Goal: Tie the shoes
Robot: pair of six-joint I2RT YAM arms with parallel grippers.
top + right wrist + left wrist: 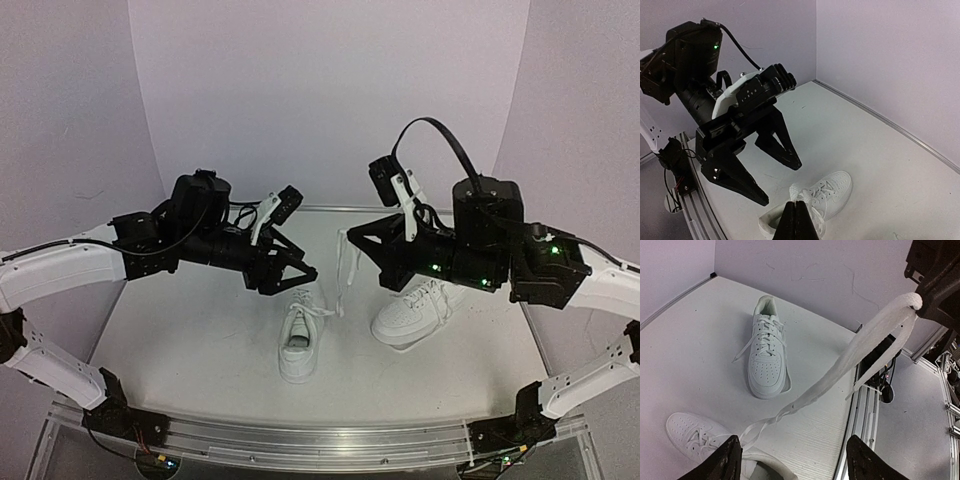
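Two white sneakers stand on the table: one in the middle and one further right. My right gripper is shut on the end of a long white lace and holds it up above the table. The lace runs down to the middle sneaker. In the right wrist view the shut fingertips pinch the lace end above that sneaker. My left gripper is open and empty above the middle sneaker. In the left wrist view the lace crosses in front of its open fingers.
The aluminium rail runs along the table's near edge. White walls close the back and sides. The two grippers face each other closely over the table's middle; the left gripper shows open in the right wrist view.
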